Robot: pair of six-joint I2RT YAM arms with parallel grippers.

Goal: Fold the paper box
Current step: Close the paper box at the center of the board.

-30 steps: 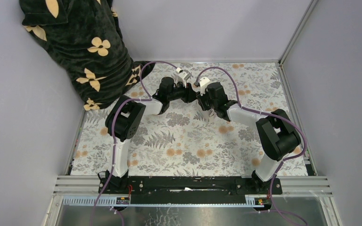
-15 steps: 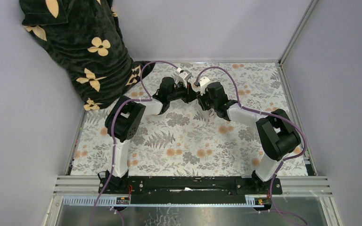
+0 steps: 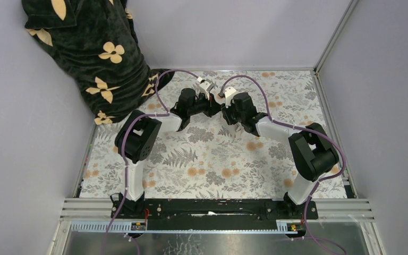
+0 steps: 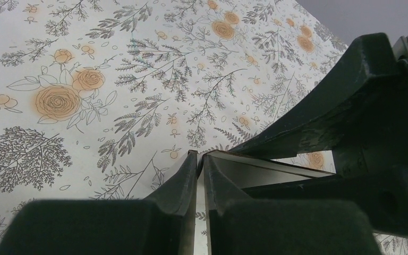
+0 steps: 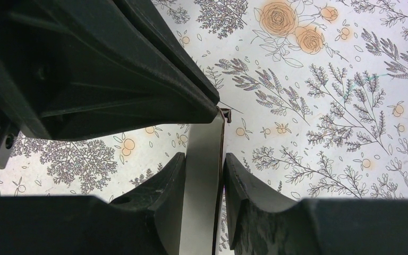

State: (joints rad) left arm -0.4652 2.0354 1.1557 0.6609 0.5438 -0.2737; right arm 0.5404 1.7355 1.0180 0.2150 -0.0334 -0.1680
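Paper box [image 4: 255, 171] looked thin, light, crease-prone; L gripper [image 4: 200, 159] & R gripper [image 5: 204, 159] each pinched a panel edge, jaws narrow.

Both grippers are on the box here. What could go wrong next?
The left gripper pinches only a thin edge of the paper box, so the card may slip out. The right gripper grips the box right beside it; any opposed pull or twist could crease or tear the card, or make the grippers collide.
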